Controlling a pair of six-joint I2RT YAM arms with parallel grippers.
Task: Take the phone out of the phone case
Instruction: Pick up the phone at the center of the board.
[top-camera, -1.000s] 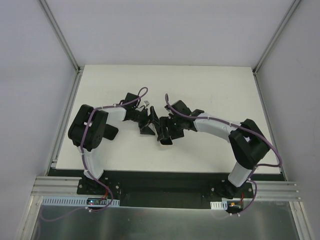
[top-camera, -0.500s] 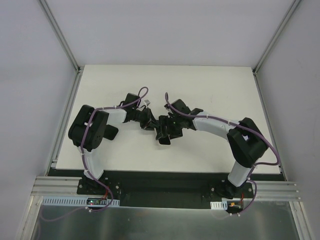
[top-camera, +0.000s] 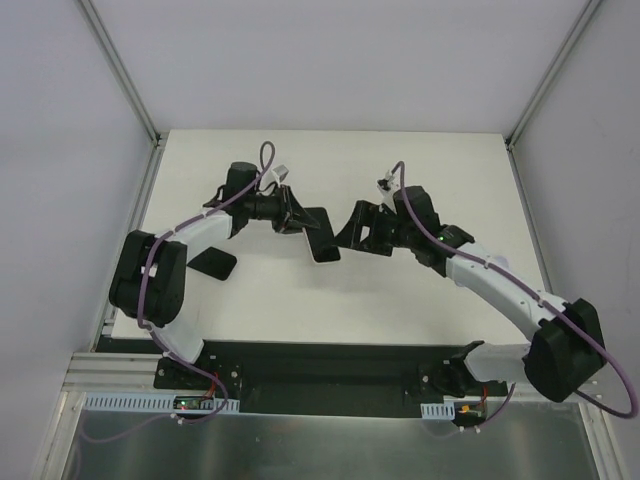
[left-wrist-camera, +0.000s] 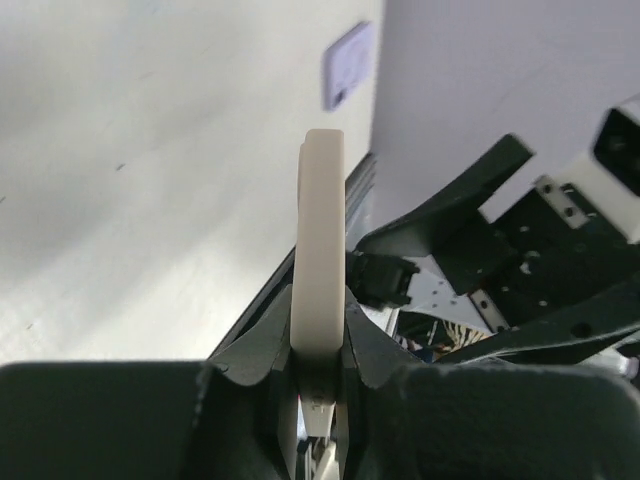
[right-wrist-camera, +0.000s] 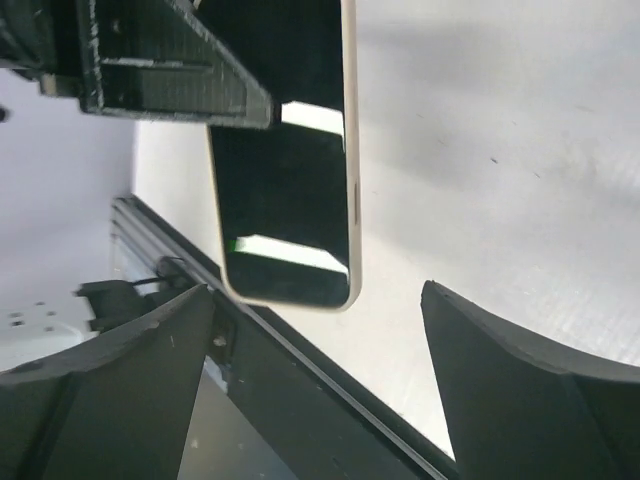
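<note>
left gripper (top-camera: 294, 213) is clamped on the phone (top-camera: 322, 238) — fingers (left-wrist-camera: 262, 345) narrow, pinching its thin cream edge from both sides in the left wrist view. phone sticks out toward 4 o'clock from that gripper, near the middle of the table (top-camera: 430, 170), dark screen facing the right wrist camera. right gripper (top-camera: 360, 228) sits at the phone's 3 o'clock, just beside it — fingers (right-wrist-camera: 500, 380) spread wide, clear of the phone. flat black piece (top-camera: 212, 263) lies on the table at the phone's 8 o'clock; can't tell if it's the case.
</note>
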